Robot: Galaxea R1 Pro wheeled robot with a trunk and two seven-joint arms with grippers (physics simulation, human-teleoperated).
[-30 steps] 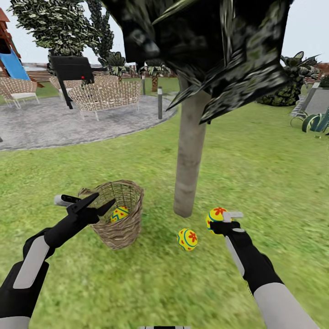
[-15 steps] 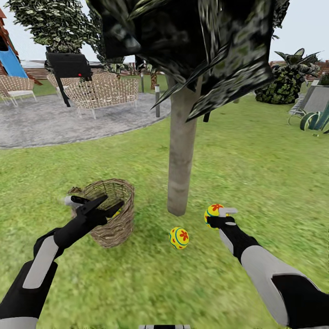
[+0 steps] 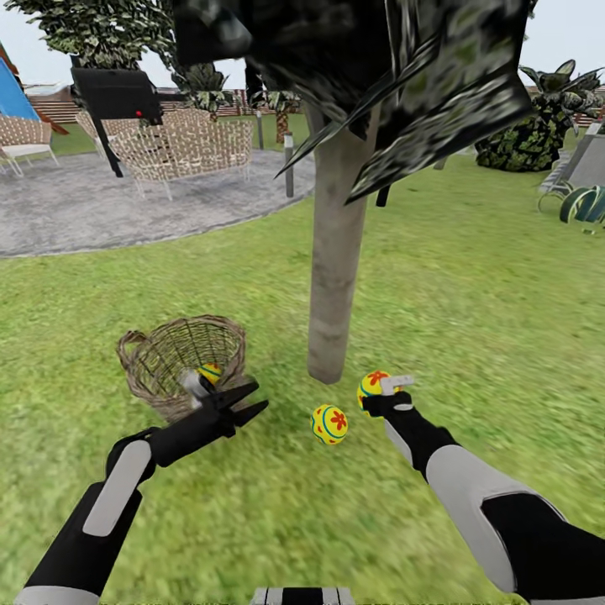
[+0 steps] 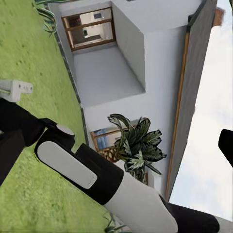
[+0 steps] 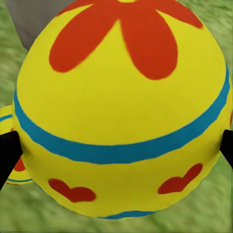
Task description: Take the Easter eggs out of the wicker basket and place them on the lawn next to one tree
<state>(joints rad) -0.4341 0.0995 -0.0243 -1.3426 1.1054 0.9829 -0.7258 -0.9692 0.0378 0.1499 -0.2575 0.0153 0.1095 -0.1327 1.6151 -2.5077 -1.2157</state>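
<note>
The wicker basket (image 3: 134, 370) stands on the lawn (image 3: 470, 286) left of the tree (image 3: 336, 269), with one Easter egg (image 3: 210, 371) inside against its near wall. A second egg (image 3: 329, 423) lies on the grass in front of the trunk's base. My right gripper (image 3: 388, 395) is shut on a third egg (image 3: 370, 385), held low just right of the trunk; that egg (image 5: 121, 111) looms large in the right wrist view, between dark fingertips (image 5: 7, 150). My left gripper (image 3: 245, 403) is open and empty, outside the basket at its near right side.
A grey gravel patio (image 3: 101, 210) with wicker chairs (image 3: 185, 151) and a black grill (image 3: 113, 92) lies at the back left. Bushes (image 3: 538, 134) stand at the back right. A white house (image 4: 136, 73) appears in the left wrist view, beyond my right forearm (image 4: 97, 170).
The head camera has shifted. My left gripper has drawn back from over the basket's mouth to its near right side. The right gripper still holds its egg low by the trunk.
</note>
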